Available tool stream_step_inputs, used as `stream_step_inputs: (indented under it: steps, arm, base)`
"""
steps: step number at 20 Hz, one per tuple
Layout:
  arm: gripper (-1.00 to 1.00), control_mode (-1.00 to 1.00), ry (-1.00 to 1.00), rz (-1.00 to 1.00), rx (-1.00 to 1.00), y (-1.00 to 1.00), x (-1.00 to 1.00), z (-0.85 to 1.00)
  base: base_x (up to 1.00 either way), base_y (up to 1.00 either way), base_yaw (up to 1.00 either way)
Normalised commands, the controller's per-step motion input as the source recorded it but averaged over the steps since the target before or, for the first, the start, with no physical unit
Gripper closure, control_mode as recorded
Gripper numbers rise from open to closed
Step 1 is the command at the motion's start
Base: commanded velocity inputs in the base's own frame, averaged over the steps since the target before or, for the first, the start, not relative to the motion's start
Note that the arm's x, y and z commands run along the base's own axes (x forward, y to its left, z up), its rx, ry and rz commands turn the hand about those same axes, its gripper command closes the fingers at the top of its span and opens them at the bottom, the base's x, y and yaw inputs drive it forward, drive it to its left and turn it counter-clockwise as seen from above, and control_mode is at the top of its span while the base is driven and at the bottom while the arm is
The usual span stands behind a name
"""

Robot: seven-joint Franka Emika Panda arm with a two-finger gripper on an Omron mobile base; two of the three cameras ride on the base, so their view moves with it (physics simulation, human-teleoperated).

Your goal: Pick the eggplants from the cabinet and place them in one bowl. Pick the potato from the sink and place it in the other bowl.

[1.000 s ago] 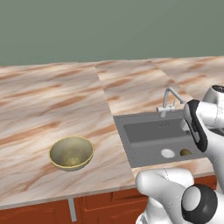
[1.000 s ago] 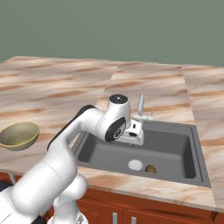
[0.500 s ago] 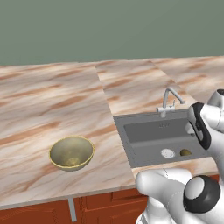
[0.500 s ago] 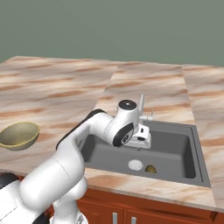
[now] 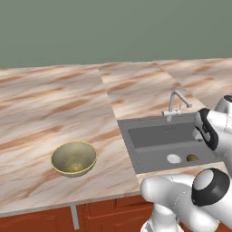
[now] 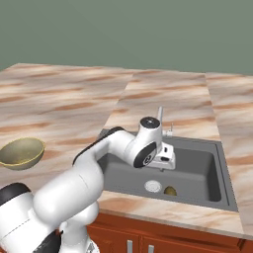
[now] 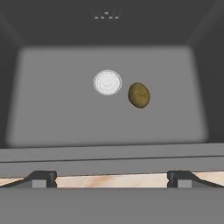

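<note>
Since my gripper point(image 7: 109, 177) hangs spread wide over the sink point(image 7: 109, 113), the potato point(image 7: 139, 95) sits ahead, slightly right, beside the drain point(image 7: 107, 82).

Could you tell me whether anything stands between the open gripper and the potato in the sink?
Nothing visible does. In the hand view the potato lies alone on the sink floor, beside the white drain, with open basin between it and the gripper, whose jaws stand wide apart.
</note>
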Motion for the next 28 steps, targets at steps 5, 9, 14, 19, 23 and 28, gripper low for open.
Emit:
stream_step_inputs:
  steps: [5,9,14,19,23,28]
  arm:
    - [-1.00,-1.00,0.00,0.00,0.00,-0.19,0.17,-0.17]
    - [-1.00,-1.00,0.00,0.00,-0.01,-0.19,0.17,-0.18]
    - [-1.00,-1.00,0.00,0.00,-0.01,-0.13,0.19,-0.16]
    - [-1.00,-1.00,0.00,0.00,-0.01,-0.10,0.21,-0.16]
    - [-1.00,-1.00,0.00,0.00,0.00,-0.11,0.17,-0.17]
    - [-1.00,-1.00,0.01,0.00,0.00,-0.12,0.13,-0.19]
  base:
    - [0.00,0.00,0.00]
    - [0.00,0.00,0.00]
    - [0.00,0.00,0.00]
    - [0.00,0.00,0.00]
    - [0.00,0.00,0.00]
    - [0.00,0.00,0.00]
